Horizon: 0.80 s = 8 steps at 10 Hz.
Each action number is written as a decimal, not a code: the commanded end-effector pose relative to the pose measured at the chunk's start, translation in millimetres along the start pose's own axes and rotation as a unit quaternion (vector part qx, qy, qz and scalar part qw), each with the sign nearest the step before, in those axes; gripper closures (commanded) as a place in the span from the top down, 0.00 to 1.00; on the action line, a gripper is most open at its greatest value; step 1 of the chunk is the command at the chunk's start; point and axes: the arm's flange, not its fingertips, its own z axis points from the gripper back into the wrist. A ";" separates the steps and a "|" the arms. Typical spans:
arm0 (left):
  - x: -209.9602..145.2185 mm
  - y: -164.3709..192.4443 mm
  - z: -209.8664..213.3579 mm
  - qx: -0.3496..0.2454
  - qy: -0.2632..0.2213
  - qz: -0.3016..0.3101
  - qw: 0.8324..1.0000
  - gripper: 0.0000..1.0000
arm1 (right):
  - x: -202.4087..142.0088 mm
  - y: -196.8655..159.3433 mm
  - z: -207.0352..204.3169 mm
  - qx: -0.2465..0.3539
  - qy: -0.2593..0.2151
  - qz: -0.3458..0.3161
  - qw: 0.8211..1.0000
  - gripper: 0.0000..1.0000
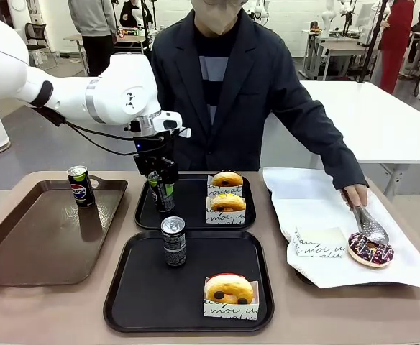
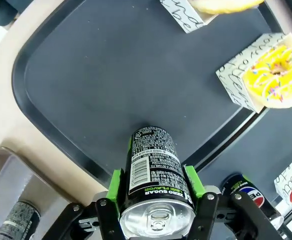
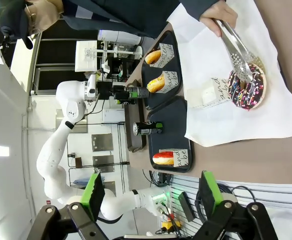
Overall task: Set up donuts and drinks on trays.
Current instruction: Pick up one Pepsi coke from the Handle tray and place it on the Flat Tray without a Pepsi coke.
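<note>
- Front view: fixed on the robot's side, facing across the table (image 1: 44, 316) toward the person (image 1: 239, 86) at the far edge; moderately close, taking in the whole tabletop.
- Left wrist view: pointing steeply down along the left gripper (image 2: 156, 200), very close to the held can (image 2: 153, 172) and the far black tray (image 2: 101, 85).
- Right wrist view: rolled sideways, set high and well back behind the right gripper (image 3: 148, 192), looking across the whole table.
- Shared: far black tray (image 1: 192, 208) with two donuts and the can (image 1: 161, 192) in all three; white paper sheet (image 1: 303, 198) and sprinkled chocolate donut (image 1: 370, 249) in front and right wrist.
</note>
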 end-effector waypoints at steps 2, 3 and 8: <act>-12.3 -8.6 0.4 0.033 0.001 -0.034 0.999 0.59 | 2.3 0.4 -0.2 0.013 -0.004 0.008 1.000 1.00; -12.8 -8.9 -1.8 0.041 0.005 -0.037 0.998 0.59 | 2.3 0.4 -0.2 0.013 -0.004 0.008 1.000 1.00; -18.0 -13.1 1.6 0.063 0.006 -0.055 0.996 1.00 | 2.3 0.4 -0.2 0.013 -0.004 0.008 1.000 1.00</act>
